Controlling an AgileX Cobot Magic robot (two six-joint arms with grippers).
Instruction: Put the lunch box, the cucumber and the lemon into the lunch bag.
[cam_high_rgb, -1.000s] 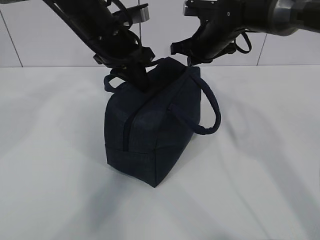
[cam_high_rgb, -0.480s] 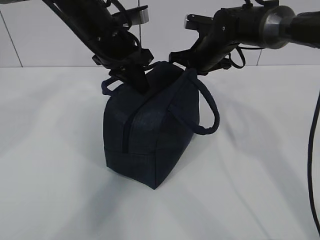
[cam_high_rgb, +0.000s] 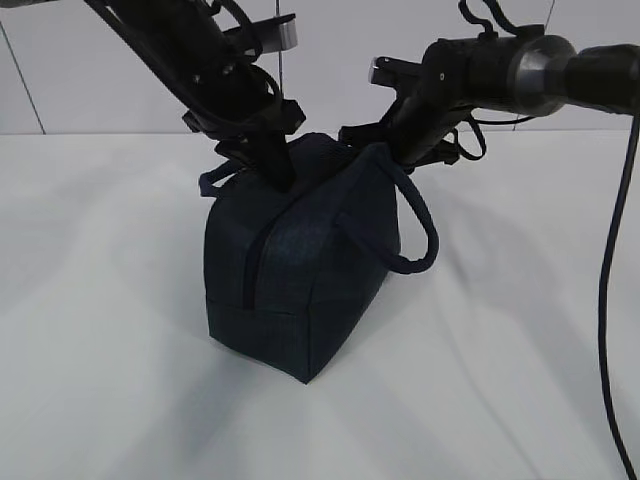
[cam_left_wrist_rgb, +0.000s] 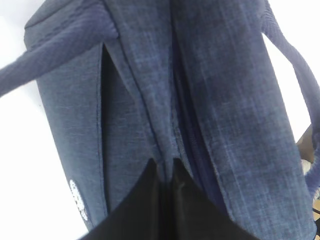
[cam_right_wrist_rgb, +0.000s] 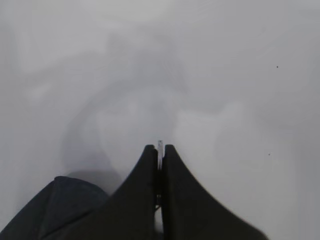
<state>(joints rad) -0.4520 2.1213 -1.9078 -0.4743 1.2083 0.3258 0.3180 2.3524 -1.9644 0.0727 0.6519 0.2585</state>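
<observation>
Over the last second your right arm has swung: its forearm, which pointed down toward the bag from the upper right, now lies nearly level, and the right claw has moved down at the far right top corner of the lunch bag. The bag has slid and leaned slightly leftward with it. Your left claw has barely moved on the top seam.

I read this as the zipper being drawn along the top, most likely closing it, since no lunch box, cucumber or lemon shows anywhere on the bench. Whether they are already inside cannot be told from these views.

Left claw: jaws pressed together, pinching a fold of fabric at the bag's top seam just beside the zipper line; in the left wrist view the tips meet on the navy cloth. That arm comes down steeply from the upper left and anchors the bag.

Right claw: jaws closed in the right wrist view, with a thin bright sliver of metal caught between the tips, probably the zipper's ring pull. Its camera looks past the bag's edge onto bare bench.

The bag stands mid-bench, its near handle drooping on the right side.
</observation>
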